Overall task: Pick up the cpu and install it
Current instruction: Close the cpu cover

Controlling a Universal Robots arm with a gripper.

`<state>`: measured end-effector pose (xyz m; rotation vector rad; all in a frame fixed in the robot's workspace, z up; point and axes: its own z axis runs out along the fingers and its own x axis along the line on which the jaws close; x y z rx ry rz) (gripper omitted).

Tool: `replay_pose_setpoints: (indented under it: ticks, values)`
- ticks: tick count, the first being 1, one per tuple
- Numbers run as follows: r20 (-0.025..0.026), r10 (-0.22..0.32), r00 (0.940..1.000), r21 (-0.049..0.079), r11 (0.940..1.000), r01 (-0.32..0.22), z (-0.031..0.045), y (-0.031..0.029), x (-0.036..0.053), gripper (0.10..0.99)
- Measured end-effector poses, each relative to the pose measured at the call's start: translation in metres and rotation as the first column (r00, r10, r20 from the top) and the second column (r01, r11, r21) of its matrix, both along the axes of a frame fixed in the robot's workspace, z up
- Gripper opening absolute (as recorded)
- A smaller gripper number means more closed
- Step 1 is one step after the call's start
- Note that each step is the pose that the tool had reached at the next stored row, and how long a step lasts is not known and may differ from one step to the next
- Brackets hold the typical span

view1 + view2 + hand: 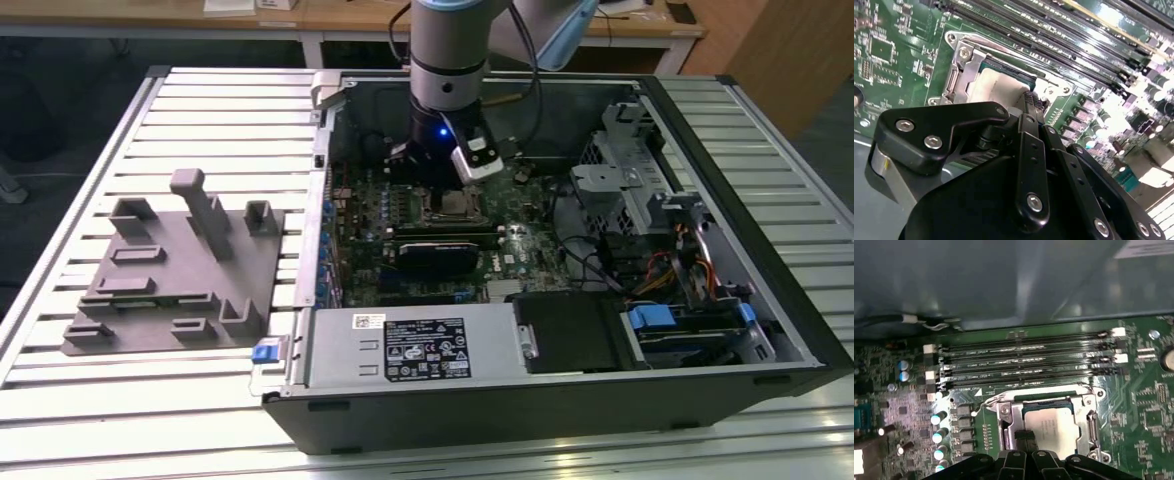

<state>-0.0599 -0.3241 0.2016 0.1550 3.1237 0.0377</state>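
The cpu (1051, 424) lies flat inside the metal socket frame (1006, 412) on the green motherboard, silvery top up. In the second wrist view the cpu (996, 90) shows within the socket frame (961, 65). My gripper (1026, 441) hangs just above one edge of the chip, its black fingers pressed together with nothing between them. The second wrist view puts the gripper (1029, 97) at the chip's rim. In the exterior view the arm reaches straight down into the open computer case, with the gripper (438, 180) over the socket and cpu (461, 206).
Memory slots (1024, 357) run alongside the socket. A grey fixture plate (174, 270) lies on the slatted table at the exterior view's left. Inside the case sit a power supply (414, 345), a black card (434, 255) and drive cages (627, 165).
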Motion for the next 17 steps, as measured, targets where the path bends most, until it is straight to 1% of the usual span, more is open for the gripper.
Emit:
replay_pose_setpoints:
  ticks: [9, 11, 17]
  values:
    - [0.0001, 0.025, 0.9997, 0.001, 0.9997, -0.025, -0.0003, 0.0017, -0.0091, 0.106]
    - [0.0009, 0.03, 0.9996, 0.002, 0.9996, -0.03, -0.0008, 0.0017, -0.0097, 0.106]
    - [0.0009, 0.034, 0.9994, 0.002, 0.9994, -0.034, -0.0014, 0.0017, -0.0099, 0.106]
